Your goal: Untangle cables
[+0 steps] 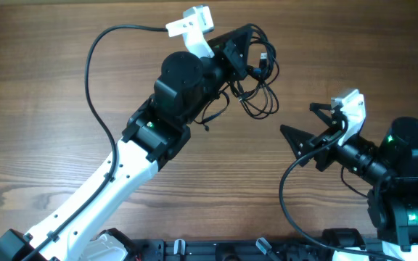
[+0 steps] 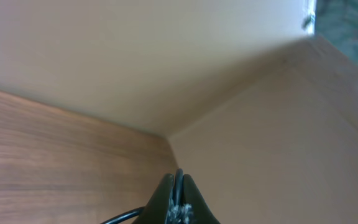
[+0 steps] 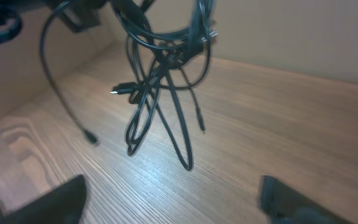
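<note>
Fingers on my left gripper (image 2: 178,182) are pressed tight together with a black strand running out from between them. Those on my right gripper (image 1: 305,122) stand spread wide and hold nothing.

Under everything lies the broad brown wood-grain table (image 1: 49,80). My white-shelled left arm (image 1: 122,167) reaches across it from the near left corner to the far middle. My black right arm (image 1: 405,152) sits low at the near right, its open fingers aimed toward the far left.

From the left pinch hangs the knotted bundle of thin black cables (image 3: 178,53), lifted off the wood. From my right wrist it hangs straight ahead of the spread fingers and above their level, with clear table between us. Its long axis runs top to bottom, with the knot high under the left fingers and several long narrow loops (image 3: 166,134) trailing down. I cannot tell whether the lowest loop touches the wood.

One small dark plug end (image 3: 115,91) juts out sideways at mid-height, and another strand ends low on the left.

My right gripper is the free one, so I judge the coming move is its to make. It would go forward and slightly up, closing across one hanging strand below the knot.
</note>
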`<state>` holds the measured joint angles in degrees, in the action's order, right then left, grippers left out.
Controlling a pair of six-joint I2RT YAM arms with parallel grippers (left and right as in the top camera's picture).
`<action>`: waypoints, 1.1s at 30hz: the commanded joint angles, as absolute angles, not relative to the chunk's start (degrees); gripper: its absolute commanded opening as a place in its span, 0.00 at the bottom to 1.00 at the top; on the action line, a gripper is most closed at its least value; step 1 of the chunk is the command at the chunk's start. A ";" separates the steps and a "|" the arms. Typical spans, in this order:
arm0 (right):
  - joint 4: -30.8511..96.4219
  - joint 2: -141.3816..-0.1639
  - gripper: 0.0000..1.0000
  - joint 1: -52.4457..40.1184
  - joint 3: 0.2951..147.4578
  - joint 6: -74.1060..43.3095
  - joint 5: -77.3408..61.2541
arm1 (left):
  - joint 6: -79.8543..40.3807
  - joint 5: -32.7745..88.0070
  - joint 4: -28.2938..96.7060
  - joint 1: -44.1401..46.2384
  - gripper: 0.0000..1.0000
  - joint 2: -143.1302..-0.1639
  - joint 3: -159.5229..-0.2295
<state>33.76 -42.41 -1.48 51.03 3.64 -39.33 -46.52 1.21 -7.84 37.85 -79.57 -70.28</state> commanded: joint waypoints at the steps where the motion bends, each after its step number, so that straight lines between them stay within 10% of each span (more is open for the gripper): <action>1: 32.82 -41.89 1.00 -1.76 51.05 6.07 -45.10 | -45.41 9.74 -9.52 37.89 0.04 -78.00 -71.35; 13: 32.25 -45.87 0.98 -1.76 51.05 2.76 -45.10 | -45.39 12.19 -12.43 43.64 0.04 -78.00 -71.35; 14: 32.27 -46.57 0.91 -1.76 51.05 2.72 -45.12 | -45.39 12.21 -12.62 43.62 0.04 -78.00 -71.35; 18: 32.29 -47.70 0.06 -1.76 51.05 2.87 -48.42 | -45.36 12.10 -12.82 43.20 0.04 -78.00 -71.35; 33: 36.75 -43.57 0.04 -1.76 51.05 6.00 -48.86 | -50.43 4.45 -3.36 24.73 0.04 -77.97 -71.35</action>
<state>36.01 -45.10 -1.50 51.03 4.82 -49.47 -47.51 8.05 -4.99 28.95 -79.40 -70.30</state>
